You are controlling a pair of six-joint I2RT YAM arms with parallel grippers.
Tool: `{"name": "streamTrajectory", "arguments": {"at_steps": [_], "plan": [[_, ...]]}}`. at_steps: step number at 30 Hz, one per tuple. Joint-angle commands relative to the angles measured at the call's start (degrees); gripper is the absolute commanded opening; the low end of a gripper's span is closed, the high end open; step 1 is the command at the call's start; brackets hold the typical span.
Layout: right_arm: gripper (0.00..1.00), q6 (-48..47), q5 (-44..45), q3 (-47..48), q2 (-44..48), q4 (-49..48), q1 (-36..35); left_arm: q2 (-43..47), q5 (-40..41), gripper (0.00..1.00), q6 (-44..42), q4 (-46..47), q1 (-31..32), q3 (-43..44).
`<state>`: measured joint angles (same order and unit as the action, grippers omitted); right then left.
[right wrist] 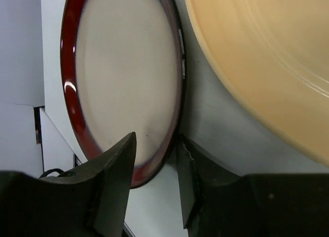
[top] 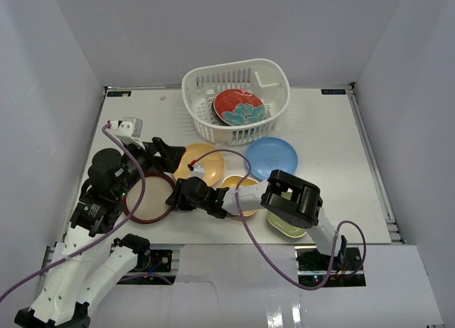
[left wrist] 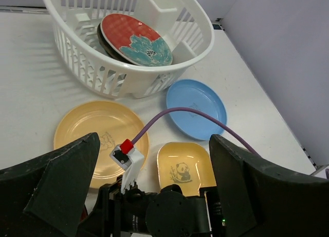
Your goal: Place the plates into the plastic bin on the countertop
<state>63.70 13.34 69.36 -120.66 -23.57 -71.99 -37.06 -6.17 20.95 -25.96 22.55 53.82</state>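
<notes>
While going for the brown-rimmed plate (top: 151, 196), farthest from the plastic bin (top: 227, 132) on its near left, has the right claw (right wrist: 156, 144) set low and edge-on: one finger over the cream face, the other outside the dark rim, since a flat dish on a bench (top: 334, 171) offers only its lip to pinch. Narrowly apart, rim in between; cannot tell whether biting yet.

Reaches across the yellow panda plate (left wrist: 183, 167) and over the green one (top: 284, 227), both in front of the bin, so probably calls for a lift before any swing toward the bin.

Finds the left claw (left wrist: 153, 144) spread wide and holding nothing, hovering short of the bin above the orange-yellow plate (left wrist: 100, 134), likely to stay clear of the other arm.

Inside the bin: red-and-teal floral plate (left wrist: 136, 39) lying tilted on a dark one (left wrist: 101, 35), propped that way by the sloping wall. Just in front of the bin, to its right: blue plate (left wrist: 198, 106), flat.

Judged early going, with most dishes not yet binned.
</notes>
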Motion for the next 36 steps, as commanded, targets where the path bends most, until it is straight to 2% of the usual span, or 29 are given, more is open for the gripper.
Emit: {"name": "streamTrajectory", "arguments": {"at_steps": [1,5,8,15,20,23,28,31,36], "plan": [[0.42,1.86,1.25,3.05,-3.35,2.39,0.0,0.76,2.48,0.98,-1.97,0.47,0.13,-1.09],[0.08,2.04,2.47,3.76,-3.27,3.27,0.09,1.64,2.4,0.98,-1.79,0.56,0.13,0.84],[0.08,-0.23,4.14,0.52,1.2,1.17,-0.17,2.6,1.96,0.98,-0.65,0.73,0.13,4.18],[0.08,-12.36,10.03,-6.08,22.9,-1.13,1.05,4.01,-0.68,0.98,1.55,-0.76,0.13,12.79],[0.08,-17.29,9.25,-7.14,36.34,1.76,8.69,5.59,0.02,0.98,3.92,-1.91,0.04,12.28],[0.08,-18.35,6.53,-6.35,40.84,2.83,15.19,6.12,1.77,0.98,4.89,-1.82,0.13,9.99],[0.08,-18.96,0.47,-2.31,40.86,5.11,30.28,4.37,3.71,0.95,6.73,-1.64,0.13,4.37],[0.08,-20.54,-4.53,5.15,35.25,8.7,37.67,3.75,8.36,0.9,11.12,-1.12,0.13,-2.13],[0.08,-25.81,-4.2,19.28,23.74,14.33,42.54,1.3,10.13,0.88,18.84,1.25,0.13,-12.76]]}}
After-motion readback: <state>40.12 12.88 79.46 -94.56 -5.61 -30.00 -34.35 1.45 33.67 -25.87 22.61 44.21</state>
